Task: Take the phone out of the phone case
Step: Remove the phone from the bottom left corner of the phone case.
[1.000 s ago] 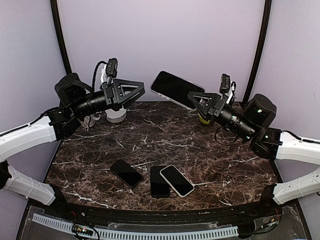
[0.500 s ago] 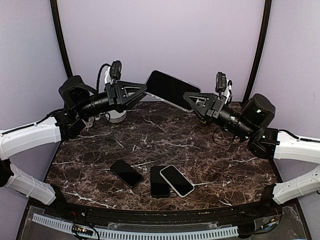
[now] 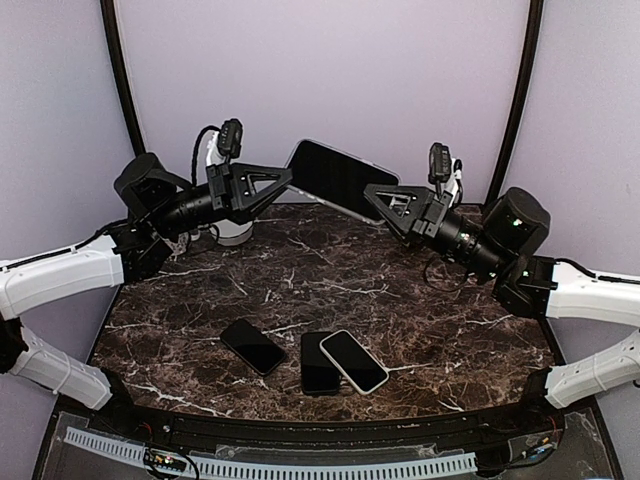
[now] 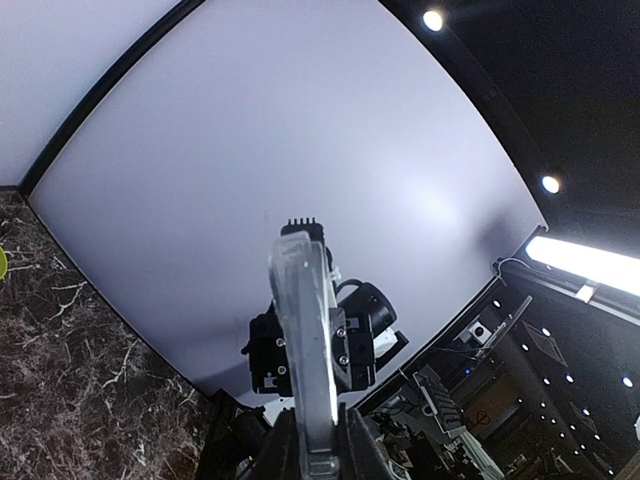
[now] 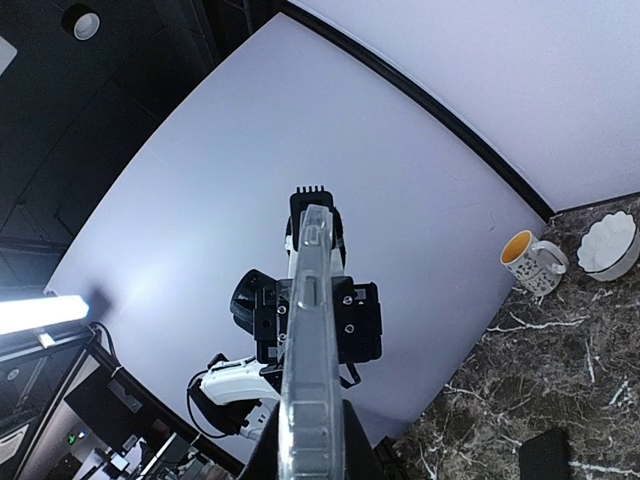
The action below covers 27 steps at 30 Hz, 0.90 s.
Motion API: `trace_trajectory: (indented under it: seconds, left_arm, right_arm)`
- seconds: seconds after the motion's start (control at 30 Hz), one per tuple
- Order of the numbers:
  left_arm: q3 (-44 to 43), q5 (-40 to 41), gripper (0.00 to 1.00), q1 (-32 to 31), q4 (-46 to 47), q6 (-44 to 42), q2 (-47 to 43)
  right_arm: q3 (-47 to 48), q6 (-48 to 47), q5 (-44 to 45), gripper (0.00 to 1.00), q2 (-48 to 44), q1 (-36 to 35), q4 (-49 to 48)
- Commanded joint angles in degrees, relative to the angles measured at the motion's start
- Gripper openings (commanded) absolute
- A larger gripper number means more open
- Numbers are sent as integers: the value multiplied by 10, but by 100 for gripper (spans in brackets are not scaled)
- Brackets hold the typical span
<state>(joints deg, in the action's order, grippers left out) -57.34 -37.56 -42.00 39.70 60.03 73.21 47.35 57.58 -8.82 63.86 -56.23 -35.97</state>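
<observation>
A black-screened phone in a clear case (image 3: 335,178) hangs in the air high above the back of the marble table, screen tilted toward the camera. My left gripper (image 3: 287,180) is shut on its left end and my right gripper (image 3: 376,196) is shut on its right end. In the left wrist view the cased phone (image 4: 305,340) shows edge-on, rising from between my fingers (image 4: 275,452), with the right gripper behind it. In the right wrist view the clear case edge (image 5: 312,340) rises the same way from my fingers (image 5: 358,458).
Three loose phones lie near the table's front: a black one (image 3: 252,346), a dark one (image 3: 318,362) and a white-edged one (image 3: 353,361). A white bowl (image 3: 232,232) stands at the back left. The right wrist view shows a mug (image 5: 533,262) and the bowl (image 5: 607,245).
The right gripper carried the cased phone left and slightly up. The left gripper closed on its left end, so both grippers now hold it.
</observation>
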Motion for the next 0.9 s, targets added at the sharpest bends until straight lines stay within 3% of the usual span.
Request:
trace_trajectory:
  seconds: [0.0, 0.13, 0.3, 0.87]
  left_arm:
    - [15, -40, 13, 3, 62, -5, -12]
    - [24, -65, 13, 3, 95, -3, -16]
    - [33, -87, 13, 3, 141, 12, -18]
    - [48, -166, 14, 3, 327, 87, -21]
  right_arm:
    - [24, 31, 23, 0, -4, -4, -33]
    - [26, 58, 51, 0, -3, -3, 17]
    - [3, 116, 48, 0, 3, -2, -27]
    - [27, 194, -50, 0, 27, 10, -54]
